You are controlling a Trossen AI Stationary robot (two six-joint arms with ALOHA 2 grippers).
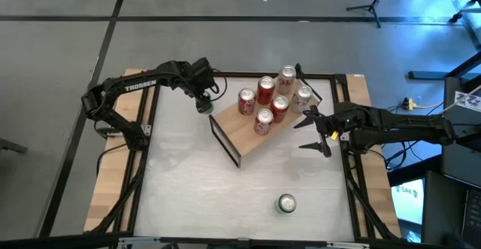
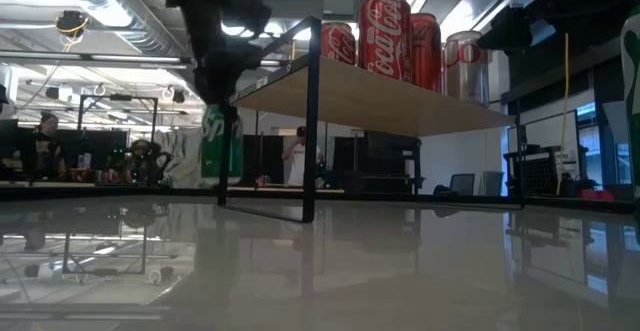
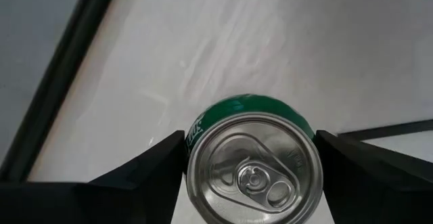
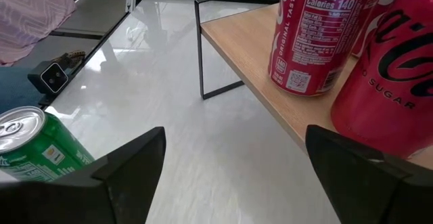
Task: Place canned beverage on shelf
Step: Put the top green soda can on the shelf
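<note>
Here, line by line:

Left end effector (image 1: 203,104): at the far-left end of the shelf, just off its corner, fingers clamped on either side of a green can (image 3: 254,158); the left wrist view looks down on the can's silver top between the two dark fingers (image 3: 145,166).

Held can's height: in the low view it hangs beside the shelf's left frame, its base seemingly above the desk, its top below the plank.

Shelf (image 1: 240,135): a light-wood plank set diagonally on the white desk (image 1: 225,196), black frame ends at both ends.

Shelf load: six cans, mostly red (image 1: 264,91), crowd the far-right half; the near-left stretch of plank is bare.

Right end effector (image 1: 312,132): beside the shelf's right end, fingers spread wide apart and holding nothing; red cans stand close in front of it in the right wrist view.

Second green can (image 1: 286,203): upright on the desk, alone near the front edge, well apart from the shelf.

Open room: the desk's front and left areas are bare white surface.
</note>
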